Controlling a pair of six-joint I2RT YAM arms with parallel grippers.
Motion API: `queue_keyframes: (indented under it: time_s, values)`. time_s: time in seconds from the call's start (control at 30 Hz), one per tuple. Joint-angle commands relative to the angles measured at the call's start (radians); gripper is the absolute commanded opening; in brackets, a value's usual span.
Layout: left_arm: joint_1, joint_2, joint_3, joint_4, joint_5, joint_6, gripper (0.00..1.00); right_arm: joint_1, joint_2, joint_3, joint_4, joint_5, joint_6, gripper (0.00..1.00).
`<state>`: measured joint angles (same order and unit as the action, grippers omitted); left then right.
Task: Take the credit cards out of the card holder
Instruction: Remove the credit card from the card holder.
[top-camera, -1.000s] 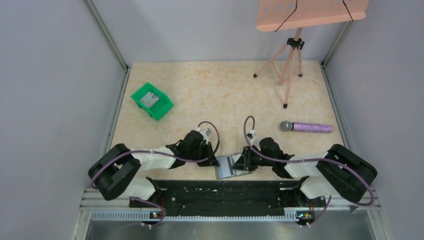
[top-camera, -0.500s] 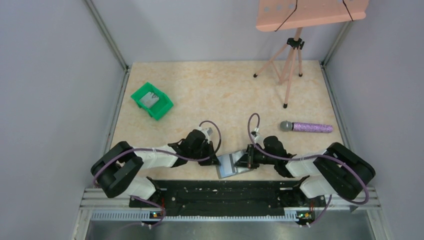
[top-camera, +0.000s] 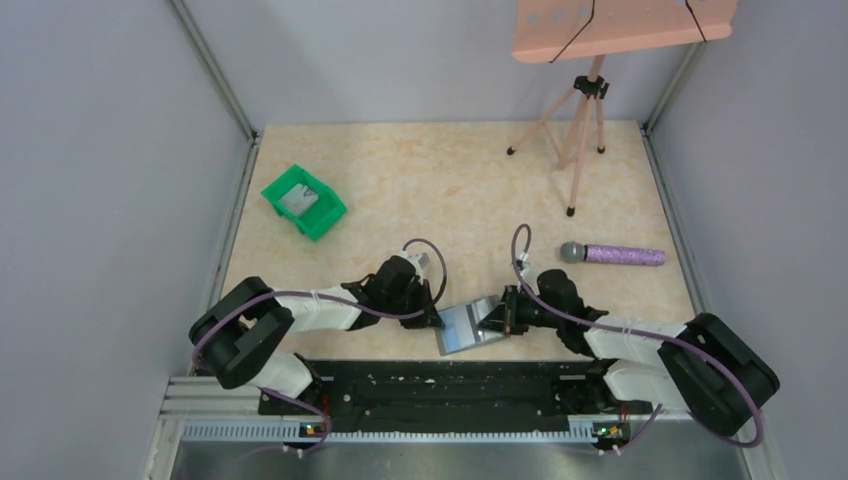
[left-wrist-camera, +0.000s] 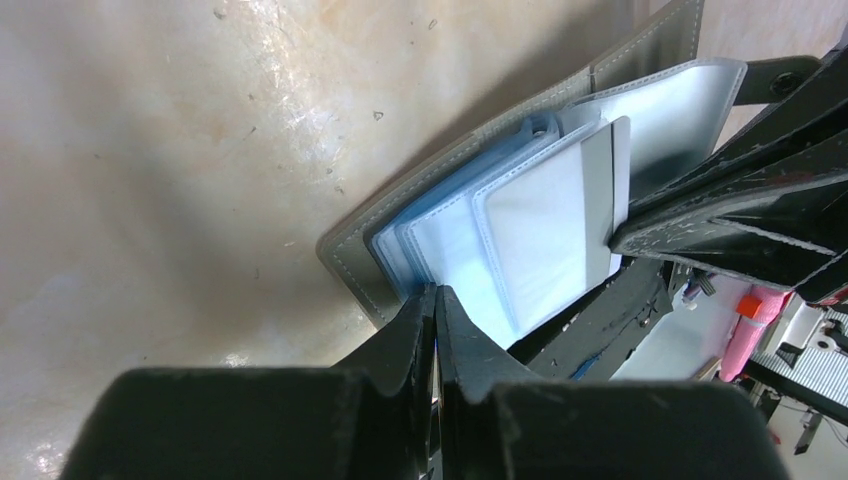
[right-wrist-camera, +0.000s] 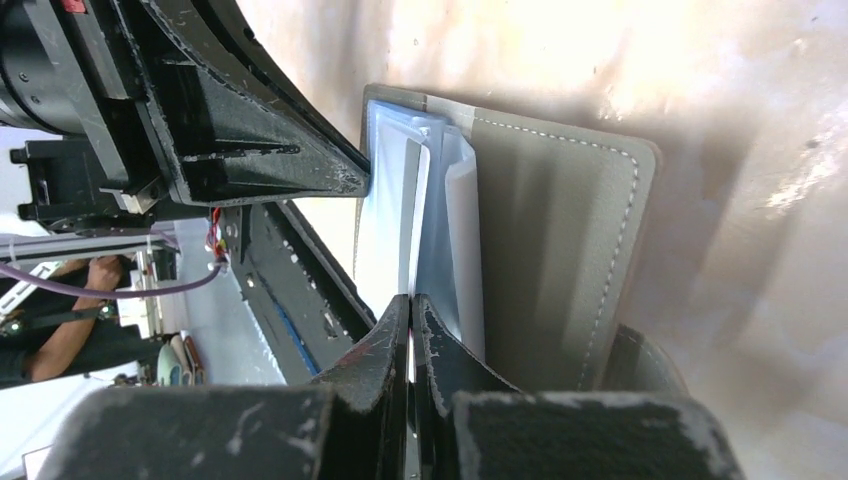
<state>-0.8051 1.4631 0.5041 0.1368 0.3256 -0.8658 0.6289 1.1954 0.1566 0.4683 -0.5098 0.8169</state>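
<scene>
The card holder (top-camera: 468, 328) lies open on the counter (top-camera: 420, 170) at its near edge, between the two arms and tilted a little off square. The overhead view gives only a grey-blue rectangle with a black gripper at each side.

The left wrist camera shows much more. It shows a grey stitched cover lying flat on the counter and a stack of clear, blue-tinted plastic sleeves (left-wrist-camera: 540, 230) fanned on top of it. A thin grey edge pokes out of the uppermost sleeve; whether that is a card cannot be told.

The left gripper (left-wrist-camera: 436, 300) is clenched on the left end of the holder, its fingers almost touching each other.

The right wrist camera sees the stack edge-on, the sleeves standing up from the cover in separate leaves. It also shows the right gripper (right-wrist-camera: 411, 303) pinched fully closed on the edge of one pale leaf. Whether a card sits inside that pinch is not clear. Each wrist view also catches the other gripper at the far side of the holder.

Only the overhead view shows the rest. A green bin (top-camera: 303, 201) stands well apart at the far left, a purple-handled microphone (top-camera: 612, 254) lies on the right, and a pink tripod stand (top-camera: 583, 130) rises at the back.
</scene>
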Motion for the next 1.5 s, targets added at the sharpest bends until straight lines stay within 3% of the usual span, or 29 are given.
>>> queue_keyframes:
  time_s: [0.0, 0.33, 0.7, 1.03, 1.27, 1.47]
  values:
    - [0.0, 0.047, -0.009, -0.075, -0.092, 0.055, 0.09, -0.041, -0.062, 0.011, -0.071, 0.008, -0.068, 0.0]
    - [-0.001, 0.038, -0.008, -0.054, -0.084, 0.078, 0.09, -0.056, -0.005, 0.047, -0.045, -0.087, -0.069, 0.0]
    - [-0.001, 0.028, 0.012, -0.079, -0.083, 0.095, 0.09, -0.079, -0.24, 0.13, -0.418, 0.145, -0.084, 0.0]
    - [0.0, 0.012, 0.03, -0.062, -0.043, 0.087, 0.11, -0.098, -0.326, 0.175, -0.503, 0.19, -0.065, 0.0]
    - [0.0, -0.092, 0.084, -0.05, 0.016, 0.048, 0.32, -0.1, -0.389, 0.246, -0.561, 0.23, -0.047, 0.0]
    - [-0.001, -0.212, 0.204, -0.176, 0.0, 0.125, 0.42, -0.101, -0.389, 0.303, -0.544, 0.042, -0.126, 0.0]
